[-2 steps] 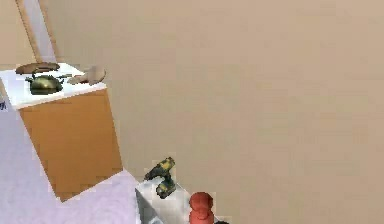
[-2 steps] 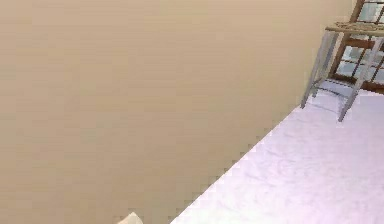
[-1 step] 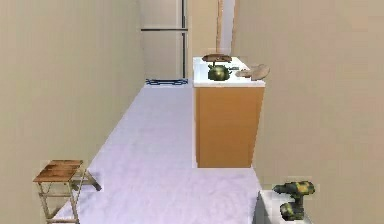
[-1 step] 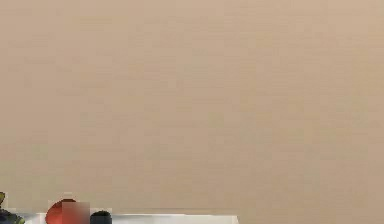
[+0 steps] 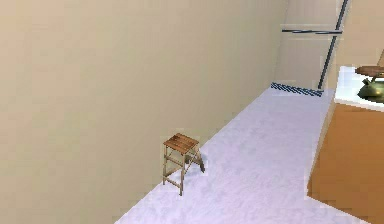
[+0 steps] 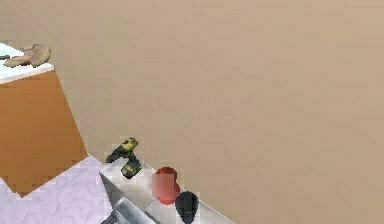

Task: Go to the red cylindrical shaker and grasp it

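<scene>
- Gripper: spread or pressed together, cannot tell.
- Red shaker (image 6: 165, 185), lower middle, near the ledge (image 6: 140, 193) edge, beside a dark blob (image 6: 187, 206).
- Open floor (image 5: 250, 150) ahead; stool (image 5: 181, 160) near the left wall.

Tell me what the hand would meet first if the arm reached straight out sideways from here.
Probably the black rounded object on the pale countertop, near the arm side view's bottom middle; the red cylindrical shaker stands just left of it. Height is unclear, so the hand might pass above both.

Ahead, the floor (image 5: 250, 150) is left free but for a small stool (image 5: 181, 160). The red shaker (image 6: 166, 186) is crowded by a black thing (image 6: 187, 205).
</scene>
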Available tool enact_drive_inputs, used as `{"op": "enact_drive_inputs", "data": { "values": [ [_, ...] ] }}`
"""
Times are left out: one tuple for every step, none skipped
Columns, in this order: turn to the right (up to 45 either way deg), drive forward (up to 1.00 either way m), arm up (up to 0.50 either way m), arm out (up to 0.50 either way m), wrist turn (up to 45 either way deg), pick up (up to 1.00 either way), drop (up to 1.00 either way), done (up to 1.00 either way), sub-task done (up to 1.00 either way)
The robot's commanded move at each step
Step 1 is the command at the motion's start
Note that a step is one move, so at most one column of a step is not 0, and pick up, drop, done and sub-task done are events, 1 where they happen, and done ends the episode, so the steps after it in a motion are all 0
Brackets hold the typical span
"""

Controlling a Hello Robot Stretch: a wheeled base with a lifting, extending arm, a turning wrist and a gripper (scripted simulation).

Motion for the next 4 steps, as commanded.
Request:
{"op": "enact_drive_inputs", "data": {
  "values": [
    [0.0,0.0,0.5,0.0,0.0,0.0,0.0,0.0,0.0],
    [0.0,0.0,0.14,0.0,0.0,0.0,0.0,0.0,0.0],
    [0.0,0.0,0.0,0.32,0.0,0.0,0.0,0.0,0.0],
    [0.0,0.0,0.0,0.0,45.0,0.0,0.0,0.0,0.0]
  ]
}}
